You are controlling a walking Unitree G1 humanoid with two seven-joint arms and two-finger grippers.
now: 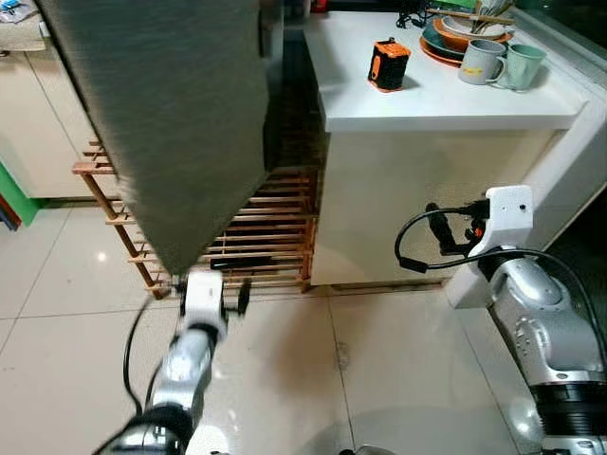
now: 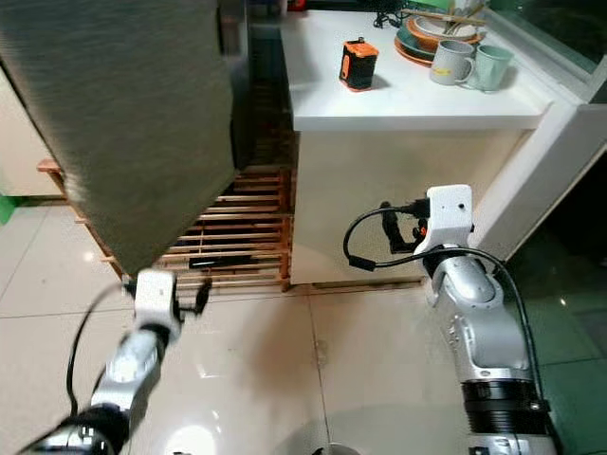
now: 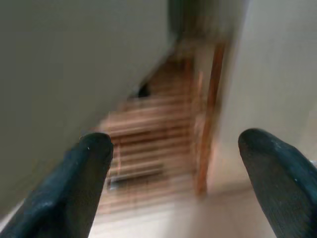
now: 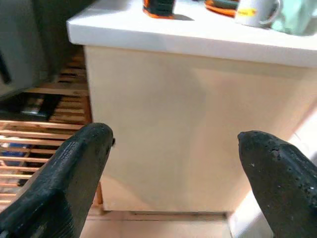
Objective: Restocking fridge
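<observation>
Both pincers (image 3: 173, 163) (image 4: 173, 163) wide apart, empty; right wrist facing white counter (image 4: 198, 39) with mug (image 4: 252, 12).

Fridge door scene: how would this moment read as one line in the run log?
phase: at fridge | left tool: open, at grey door's lower corner | right tool: open, facing white counter | held: nothing

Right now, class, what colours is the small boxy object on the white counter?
The small boxy object is orange and black, shown best in the left eye view.

Grey fridge door (image 2: 123, 123) hangs over wooden rack (image 2: 237, 237); mugs (image 2: 469, 64) on counter (image 2: 408, 90).
</observation>
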